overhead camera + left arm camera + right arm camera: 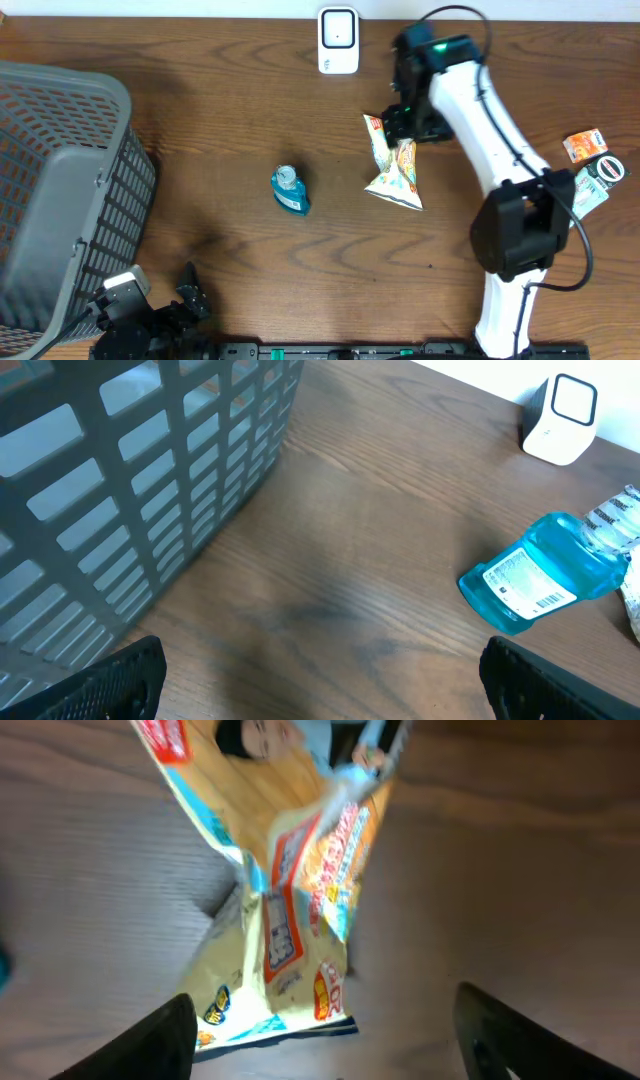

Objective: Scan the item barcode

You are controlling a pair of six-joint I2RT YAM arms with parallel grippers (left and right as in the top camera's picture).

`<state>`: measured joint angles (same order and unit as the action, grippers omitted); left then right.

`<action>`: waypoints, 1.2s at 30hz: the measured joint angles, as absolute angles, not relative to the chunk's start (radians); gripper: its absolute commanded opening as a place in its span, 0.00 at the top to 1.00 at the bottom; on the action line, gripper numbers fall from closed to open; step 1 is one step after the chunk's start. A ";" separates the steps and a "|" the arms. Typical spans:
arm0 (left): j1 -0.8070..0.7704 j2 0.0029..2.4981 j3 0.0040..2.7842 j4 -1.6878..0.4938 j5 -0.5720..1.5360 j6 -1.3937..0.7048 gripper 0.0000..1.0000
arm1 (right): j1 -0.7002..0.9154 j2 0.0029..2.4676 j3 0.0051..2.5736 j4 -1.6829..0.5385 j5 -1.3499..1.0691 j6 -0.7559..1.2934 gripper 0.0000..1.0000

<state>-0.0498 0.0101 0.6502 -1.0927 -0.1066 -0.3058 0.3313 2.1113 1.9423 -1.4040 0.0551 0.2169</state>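
A crumpled yellow-and-orange snack bag [396, 168] lies on the wooden table [240, 90] just right of centre in the overhead view, with its red-cornered end pointing toward the top of the frame. The right gripper [402, 124] sits at that upper end. In the right wrist view its two dark fingers [150, 1040] stand wide apart at the lower corners, and the bag stretches away between them without being pinched. I cannot tell whether either finger touches the bag.

The right arm [490, 110] enters from the bottom edge right of centre. It bends at a dark elbow, and its white forearm reaches diagonally up and left to the bag.

A white barcode scanner [338, 40] stands at the top edge, up and to the left of the gripper and clear of the bag. A blue mouthwash bottle [289, 189] stands upright left of the bag, its white barcode label facing sideways.

A grey slatted basket [60, 190] fills the left edge. Just below it, at the bottom left, the left gripper [190, 296] hovers well above the table with its fingers spread and nothing between them. A small orange box [585, 145] and a green-and-white packet [597, 183] lie by the right edge.
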 measured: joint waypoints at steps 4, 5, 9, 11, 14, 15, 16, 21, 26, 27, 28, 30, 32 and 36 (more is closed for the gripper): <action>-0.050 0.010 0.650 -1.093 -0.107 -0.306 0.01 | 0.364 2.112 1.833 -1.357 0.145 0.347 0.20; -0.050 0.010 0.650 -1.094 -0.106 -0.306 0.01 | 0.364 2.112 1.794 -1.326 0.152 0.369 0.17; -0.050 0.010 0.650 -1.093 -0.106 -0.306 0.01 | 0.362 2.113 1.655 -1.176 0.143 0.398 0.11; -0.050 0.010 0.650 -1.093 -0.106 -0.306 0.01 | 0.363 2.113 1.597 -1.073 0.116 0.387 0.07; -0.050 0.010 0.650 -1.093 -0.106 -0.306 0.01 | 0.369 2.114 1.512 -0.929 0.092 0.372 0.07; -0.050 0.010 0.650 -1.093 -0.106 -0.306 0.01 | 0.371 2.114 1.488 -0.889 0.072 0.369 0.07; -0.050 0.010 0.650 -1.093 -0.106 -0.306 0.01 | 0.372 2.109 1.475 -0.865 0.072 0.365 0.07; -0.050 0.010 0.650 -1.093 -0.107 -0.306 0.02 | 0.371 2.106 1.457 -0.827 0.041 0.341 0.34; -0.050 0.010 0.650 -1.093 -0.107 -0.306 0.01 | 0.371 2.128 1.477 -0.842 0.031 0.319 0.87; -0.050 0.010 0.650 -1.093 -0.107 -0.306 0.01 | 0.372 2.134 1.485 -0.848 0.034 0.308 0.99; -0.050 0.010 0.650 -1.093 -0.107 -0.306 0.01 | 0.373 2.138 1.493 -0.857 0.036 0.295 0.99; -0.050 0.010 0.650 -1.093 -0.106 -0.306 0.01 | 0.369 2.138 1.502 -0.868 0.008 0.255 0.99; -0.050 0.010 0.650 -1.093 -0.106 -0.306 0.01 | 0.349 2.142 1.519 -0.894 -0.054 0.215 0.99; -0.050 0.010 0.650 -1.092 -0.107 -0.306 0.01 | 0.266 2.207 1.632 -1.164 -0.377 0.154 0.99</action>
